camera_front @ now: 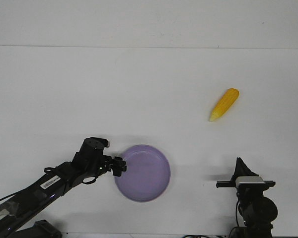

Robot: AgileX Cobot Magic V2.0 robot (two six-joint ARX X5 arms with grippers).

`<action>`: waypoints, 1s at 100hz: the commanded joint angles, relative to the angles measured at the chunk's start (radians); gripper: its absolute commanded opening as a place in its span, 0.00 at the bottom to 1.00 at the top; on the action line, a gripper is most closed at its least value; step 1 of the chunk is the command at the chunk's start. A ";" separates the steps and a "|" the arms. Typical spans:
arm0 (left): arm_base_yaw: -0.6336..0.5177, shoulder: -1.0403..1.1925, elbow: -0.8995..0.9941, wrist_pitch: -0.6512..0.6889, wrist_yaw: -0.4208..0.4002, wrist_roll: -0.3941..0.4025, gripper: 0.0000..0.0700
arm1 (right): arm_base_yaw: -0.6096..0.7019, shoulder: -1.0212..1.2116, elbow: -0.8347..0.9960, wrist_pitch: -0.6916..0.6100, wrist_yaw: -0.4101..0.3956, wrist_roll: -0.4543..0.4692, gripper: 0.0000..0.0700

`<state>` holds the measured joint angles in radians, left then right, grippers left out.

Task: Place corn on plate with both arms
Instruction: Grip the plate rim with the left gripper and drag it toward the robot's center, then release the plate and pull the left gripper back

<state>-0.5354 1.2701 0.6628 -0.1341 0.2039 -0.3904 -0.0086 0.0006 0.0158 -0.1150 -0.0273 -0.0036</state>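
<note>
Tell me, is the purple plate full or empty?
Empty. The plate shows only bare purple inside, and the corn lies apart on the table.

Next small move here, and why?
Probably the left tool should finish opening and back away: the corn lies untouched on the table, far from the plate, and the left tool is still at the plate's rim.
</note>
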 commanded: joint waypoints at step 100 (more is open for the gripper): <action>0.021 -1.008 -0.129 -0.260 -0.242 0.050 0.60 | -0.002 0.001 -0.003 0.043 -0.051 0.319 0.02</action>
<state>-0.5110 0.2562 0.5220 -0.3973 -0.0319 -0.3325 -0.0086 0.0006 0.0158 -0.1085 -0.0807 0.2146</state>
